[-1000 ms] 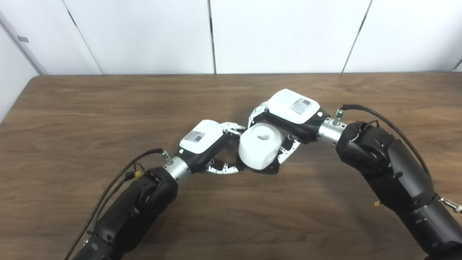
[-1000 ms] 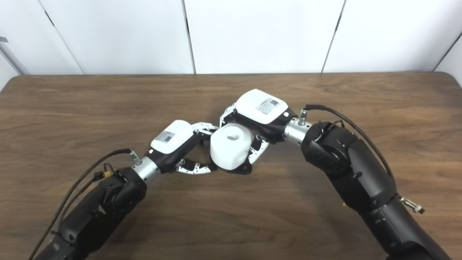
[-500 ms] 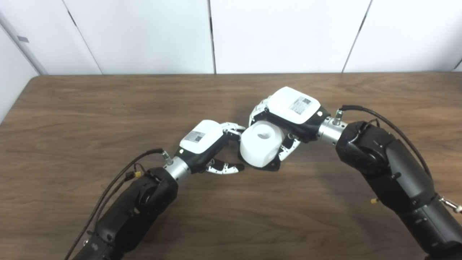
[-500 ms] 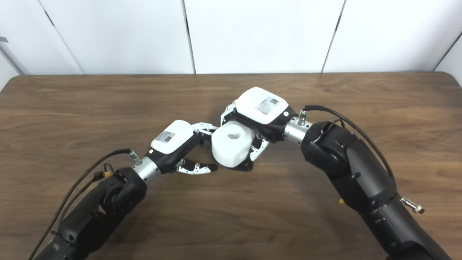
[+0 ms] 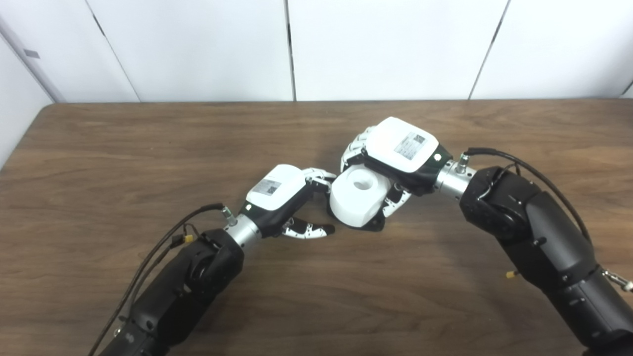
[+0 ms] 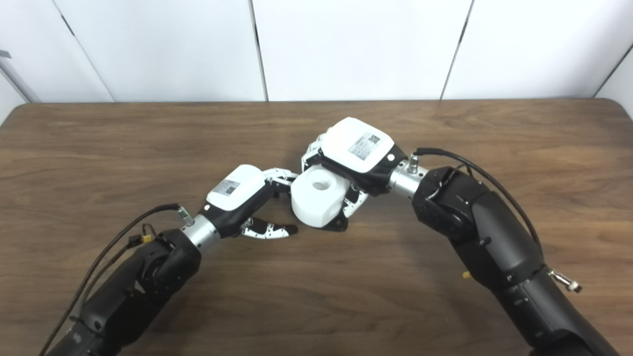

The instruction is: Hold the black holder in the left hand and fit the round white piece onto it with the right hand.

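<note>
The round white piece has a hole in its top and sits on the black holder, of which only a dark rim shows under it. My right hand is shut on the white piece, with its fingers wrapped around the right side and the back. Just left of the piece, my left hand is open. Its thumb lies on the table a small gap from the holder, and its upper fingers reach the piece's left edge. I cannot tell whether they touch it.
The brown wooden table runs to a white panelled wall behind. Black cables loop from both wrists, one at the left forearm and one at the right.
My right hand has drawn the white piece and the holder under it slightly right and away. The left thumb, which touched the holder's lower edge, now lies apart from it.
</note>
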Available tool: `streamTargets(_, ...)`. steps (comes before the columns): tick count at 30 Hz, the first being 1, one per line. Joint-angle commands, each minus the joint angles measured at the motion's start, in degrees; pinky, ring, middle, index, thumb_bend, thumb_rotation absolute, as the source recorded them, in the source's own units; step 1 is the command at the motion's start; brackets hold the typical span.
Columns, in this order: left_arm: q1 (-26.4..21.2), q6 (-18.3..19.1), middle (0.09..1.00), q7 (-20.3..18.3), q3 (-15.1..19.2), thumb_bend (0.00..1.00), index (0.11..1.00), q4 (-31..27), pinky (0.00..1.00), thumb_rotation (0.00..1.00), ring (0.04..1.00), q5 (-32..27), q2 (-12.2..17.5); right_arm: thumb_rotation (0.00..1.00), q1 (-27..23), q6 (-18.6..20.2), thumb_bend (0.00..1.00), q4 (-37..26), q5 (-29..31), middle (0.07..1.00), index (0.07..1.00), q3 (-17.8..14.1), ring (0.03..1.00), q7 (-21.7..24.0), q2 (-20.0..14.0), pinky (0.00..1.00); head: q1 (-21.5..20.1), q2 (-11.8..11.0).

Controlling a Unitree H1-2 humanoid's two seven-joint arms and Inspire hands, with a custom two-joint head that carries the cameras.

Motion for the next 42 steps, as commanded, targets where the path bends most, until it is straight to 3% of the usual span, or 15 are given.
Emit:
streamTargets(1,2.95,1.17,0.804,-6.8,-3.26,0.52,0.482,1.84,0.65,0.06,0.826,0.08,-0.04,0.14,-1.99,-0.72,0.52,-0.83,-0.05,0.679,0.482,-0.45,0.71,-0.56,-0.88,0.7,0.03,0.03)
streamTargets(6,2.99,1.09,0.805,-6.8,-3.38,0.52,0.482,1.81,0.65,0.06,0.828,0.26,0.03,0.15,-1.67,1.64,0.52,-2.13,-1.62,0.701,0.494,-0.41,0.712,1.59,-0.74,0.69,-0.05,0.12)
streamTargets(7,3.0,1.07,0.805,-6.79,-3.41,0.52,0.482,1.8,0.65,0.06,0.828,0.32,0.06,0.22,-1.62,2.32,0.68,-2.57,-2.17,0.713,0.605,-0.38,0.714,2.21,-0.7,0.69,-0.1,0.09)
streamTargets(8,2.99,1.05,0.805,-6.77,-3.43,0.52,0.483,1.82,0.65,0.06,0.827,0.38,0.08,0.26,-1.58,2.76,0.77,-2.87,-2.53,0.725,0.686,-0.39,0.716,2.61,-0.66,0.69,-0.1,0.09)
streamTargets(10,2.98,0.99,0.803,-6.73,-3.45,0.52,0.483,1.89,0.64,0.06,0.825,0.35,0.09,0.31,-1.54,3.05,0.86,-3.16,-3.07,0.74,0.783,-0.55,0.714,2.88,-0.56,0.68,-0.1,0.09)
streamTargets(12,2.95,1.05,0.803,-6.84,-3.48,0.52,0.483,1.87,0.64,0.06,0.825,0.27,0.12,0.31,-1.51,3.21,0.88,-3.33,-3.41,0.748,0.808,-0.81,0.713,3.3,-0.41,0.67,-0.1,0.09)
streamTargets(32,2.88,0.75,0.8,-6.45,-3.49,0.52,0.482,2.48,0.65,0.06,0.829,0.12,0.11,0.28,-1.63,4.55,0.88,-3.78,-4.14,0.745,0.853,-1.64,0.703,4.64,0.01,0.68,-0.37,0.07)
streamTargets(36,2.87,1.02,0.801,-6.67,-3.46,0.52,0.482,2.41,0.65,0.06,0.83,0.0,0.06,0.27,-1.5,5.0,0.9,-3.57,-2.74,0.725,0.882,-2.71,0.684,4.21,0.27,0.67,-0.44,-0.02)
streamTargets(42,2.59,0.54,0.804,-6.4,-3.66,0.52,0.483,2.9,0.65,0.06,0.827,0.37,0.16,0.27,-2.06,7.31,0.9,-4.5,-0.18,0.766,0.957,-5.16,0.712,7.63,-1.06,0.66,-0.75,-0.22)
